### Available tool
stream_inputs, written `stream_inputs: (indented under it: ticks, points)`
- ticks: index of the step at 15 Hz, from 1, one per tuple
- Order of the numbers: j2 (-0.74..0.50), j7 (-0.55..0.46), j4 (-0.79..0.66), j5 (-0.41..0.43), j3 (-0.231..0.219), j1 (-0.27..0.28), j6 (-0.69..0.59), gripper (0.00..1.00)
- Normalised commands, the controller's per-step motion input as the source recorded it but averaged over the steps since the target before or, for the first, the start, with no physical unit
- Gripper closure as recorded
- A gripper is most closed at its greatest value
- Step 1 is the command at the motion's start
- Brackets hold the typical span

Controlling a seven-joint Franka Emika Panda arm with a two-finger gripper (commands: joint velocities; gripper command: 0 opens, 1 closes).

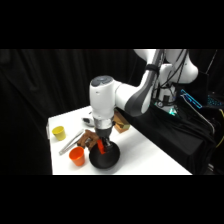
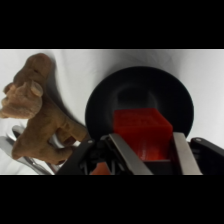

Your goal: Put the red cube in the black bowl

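Nearest the wrist camera, the gripper (image 2: 150,152) shows its two pale fingers (image 2: 126,156) rising from the bottom edge, and between them sits the red cube (image 2: 142,131), pinched on its two opposite sides and filling the gap from one finger to the other. The cube is off the counter, carried in that grasp. Directly past it, lined up along the camera's view, lies the black bowl (image 2: 140,102): its dark hollow frames the cube's top and sides, so the cube hangs over the bowl's inside rather than over its rim or the white counter (image 2: 85,62) around it. That is the relation the coming move turns on, by my reading: the bowl lies straight below the held cube, and a release or a short descent looks like all that is left; whether the cube already touches the bowl's floor cannot be told. To the side of the bowl, just beside its rim, a brown plush toy (image 2: 37,112) lies over some metal tongs (image 2: 20,157). From the side camera the same stack reads top to bottom: arm, gripper (image 1: 103,145), a streak of red, then the bowl (image 1: 104,157) at the counter's near edge. An orange cup (image 1: 76,156) stands just beside the bowl, and farther back a yellow cup (image 1: 59,132) sits near the counter's far corner.
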Motion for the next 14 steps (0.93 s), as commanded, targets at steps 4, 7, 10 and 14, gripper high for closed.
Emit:
stream_inputs:
  ticks: [4,7,10,14]
  points:
    - [0.20,-0.23,0.24,0.171,-0.003,-0.032,0.11,0.27]
    - [0.09,-0.22,0.17,0.156,-0.008,-0.017,0.06,0.09]
    - [0.00,-0.21,0.10,0.167,0.001,-0.021,0.00,0.00]
    - [-0.14,-0.26,0.06,0.181,0.030,-0.046,-0.22,0.00]
